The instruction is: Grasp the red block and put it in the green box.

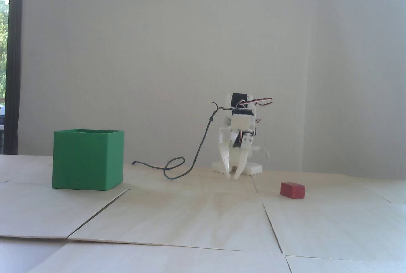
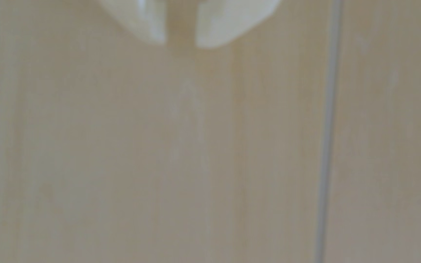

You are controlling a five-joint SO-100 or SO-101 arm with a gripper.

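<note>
The white plastic gripper [image 1: 232,176] is pointed down at the pale wooden worktop [image 1: 203,216], slightly spread and empty. The small red rectangular block [image 1: 292,189] is seen lying to its right, the large green cube-shaped box [image 1: 87,159] well apart on the left.

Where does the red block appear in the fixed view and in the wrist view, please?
Fixed view: the red block lies on the table at lower right, to the right of the gripper and apart from it.
Wrist view: not in the picture; only blurred fingertips and wood show.
Shared landmark: the gripper, its tips slightly parted above the pale wooden table.
</note>
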